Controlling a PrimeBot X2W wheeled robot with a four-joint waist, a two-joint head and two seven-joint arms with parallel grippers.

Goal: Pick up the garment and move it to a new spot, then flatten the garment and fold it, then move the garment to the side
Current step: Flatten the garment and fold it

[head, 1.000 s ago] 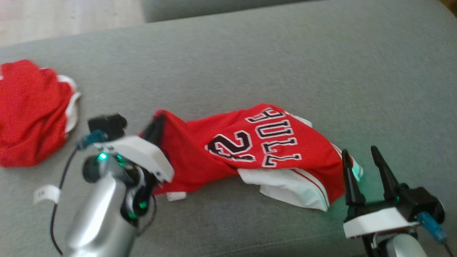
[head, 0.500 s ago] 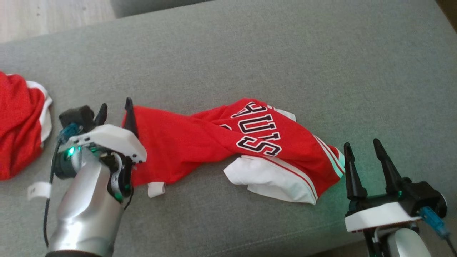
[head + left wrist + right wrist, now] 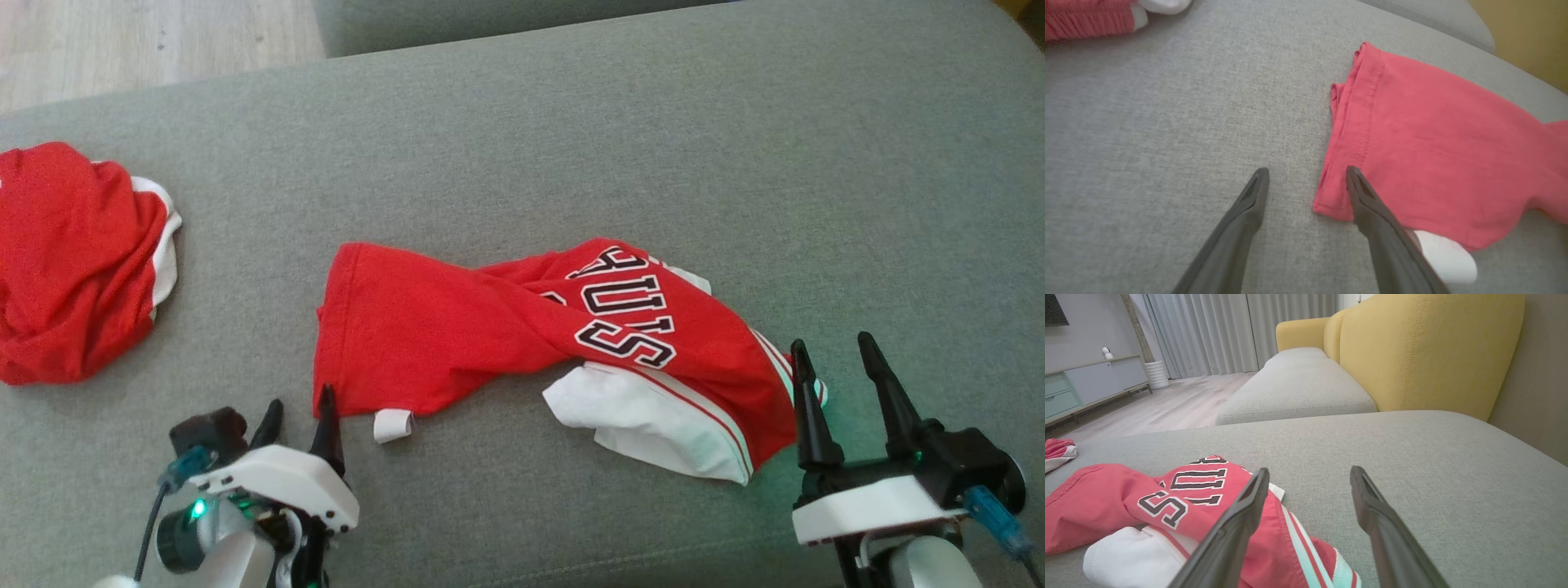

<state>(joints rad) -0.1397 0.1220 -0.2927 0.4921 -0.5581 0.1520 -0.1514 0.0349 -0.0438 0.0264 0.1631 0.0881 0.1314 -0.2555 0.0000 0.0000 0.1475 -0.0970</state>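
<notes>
Head view, garment (image 3: 457, 335): red shirt with black and white letters, lies twisted in the middle of the grey sofa seat (image 3: 571, 122); a white part pokes out at its lower right end.
Head view, white tag (image 3: 393, 425): sticks out under the garment's bottom edge.
Head view, left hand (image 3: 300, 400): low on the left, fingers spread, grasping nothing; one fingertip just beside the garment's lower left corner.
Head view, right hand (image 3: 830, 343): low on the right, fingers spread wide, empty; just beside the garment's right end.
Head view, second red cloth (image 3: 73, 261): crumpled heap at the far left, well apart from the garment.
Left wrist view, left hand (image 3: 1307, 170): released, bare sofa seat between the fingers.
Left wrist view, garment (image 3: 1433, 143): smooth red hem on the right; corner right by one finger, cannot tell if touching.
Right wrist view, right hand (image 3: 1309, 471): released, nothing held.
Right wrist view, garment (image 3: 1106, 498): low on the left, letters facing up, striped end behind one finger.
Right wrist view, yellow sofa back (image 3: 1412, 347): stands past the seat; curtains (image 3: 1216, 330) and floor (image 3: 1167, 404) far behind.
</notes>
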